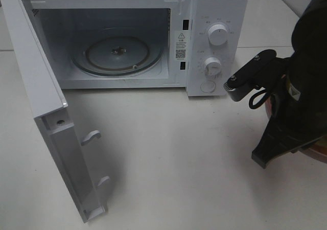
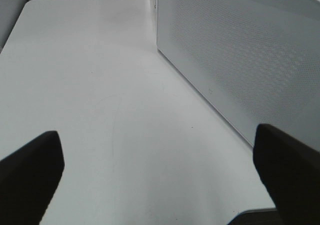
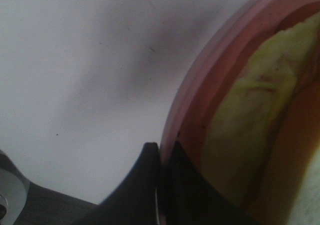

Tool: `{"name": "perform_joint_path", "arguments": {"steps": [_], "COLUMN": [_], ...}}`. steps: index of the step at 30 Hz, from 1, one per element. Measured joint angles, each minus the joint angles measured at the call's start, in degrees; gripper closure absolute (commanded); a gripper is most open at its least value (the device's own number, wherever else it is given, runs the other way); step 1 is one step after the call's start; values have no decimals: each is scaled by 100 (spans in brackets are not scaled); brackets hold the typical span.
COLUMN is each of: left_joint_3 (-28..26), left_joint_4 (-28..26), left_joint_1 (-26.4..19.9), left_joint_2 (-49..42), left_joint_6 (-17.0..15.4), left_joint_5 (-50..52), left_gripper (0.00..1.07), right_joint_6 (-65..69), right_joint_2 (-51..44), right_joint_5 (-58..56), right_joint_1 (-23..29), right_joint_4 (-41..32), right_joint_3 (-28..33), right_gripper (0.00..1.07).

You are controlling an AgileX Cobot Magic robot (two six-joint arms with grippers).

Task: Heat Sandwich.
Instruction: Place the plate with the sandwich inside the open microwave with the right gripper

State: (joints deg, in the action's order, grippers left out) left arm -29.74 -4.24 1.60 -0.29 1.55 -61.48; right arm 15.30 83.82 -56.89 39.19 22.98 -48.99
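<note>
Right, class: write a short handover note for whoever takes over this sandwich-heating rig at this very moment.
Left gripper: jaws open, empty, over the table beside the microwave's open door.
Right gripper: jaws shut on the plate rim. The sandwich lies on the plate, right of the microwave.
Done: door open, turntable bare.
Left: set plate inside, close door, start heating.
</note>
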Motion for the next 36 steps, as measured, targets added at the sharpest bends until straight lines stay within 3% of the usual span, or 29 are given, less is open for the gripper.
{"name": "perform_joint_path", "arguments": {"steps": [25, 36], "left_joint_3": [0, 0], "left_joint_4": [0, 0], "left_joint_1": [0, 0], "left_joint_2": [0, 0], "left_joint_6": [0, 0], "left_joint_5": [0, 0], "left_gripper": [9, 9], "right_joint_6": [-516, -1329], "right_joint_2": [-275, -275], "right_joint_5": [-92, 86], "right_joint_1": [2028, 2074], "right_joint_4": [-46, -57], "right_joint_3": [0, 0], "right_gripper": [107, 107]}}
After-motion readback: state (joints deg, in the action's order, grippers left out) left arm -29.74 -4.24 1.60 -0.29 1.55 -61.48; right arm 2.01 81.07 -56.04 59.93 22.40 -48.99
